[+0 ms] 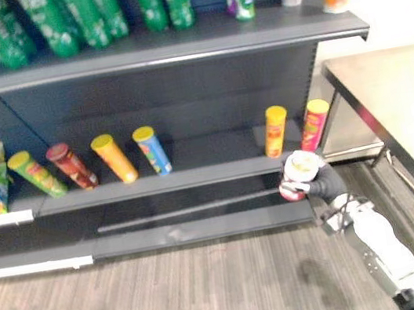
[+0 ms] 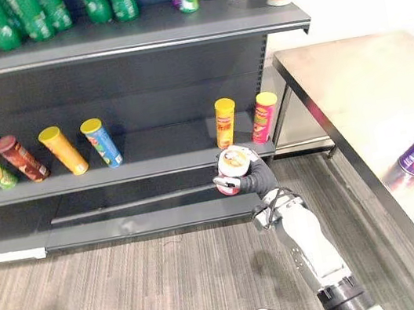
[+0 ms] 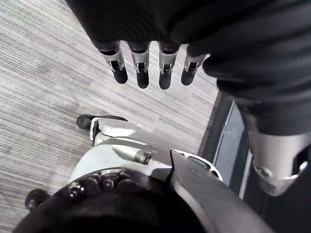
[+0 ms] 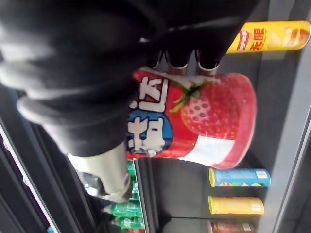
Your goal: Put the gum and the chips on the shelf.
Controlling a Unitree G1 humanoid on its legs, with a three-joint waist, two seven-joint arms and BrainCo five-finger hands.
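Before the middle shelf [image 1: 195, 178], gripping red strawberry can [image 4: 209, 116] by its wall in curled right hand [image 2: 248, 183], left hand [image 3: 142, 68] straight-fingered, empty; likely light, stiff, slick, so avoid lid [image 1: 302, 161].

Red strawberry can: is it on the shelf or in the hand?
In the hand. The right hand curls round the red can, in front of the lower shelf, not on it.
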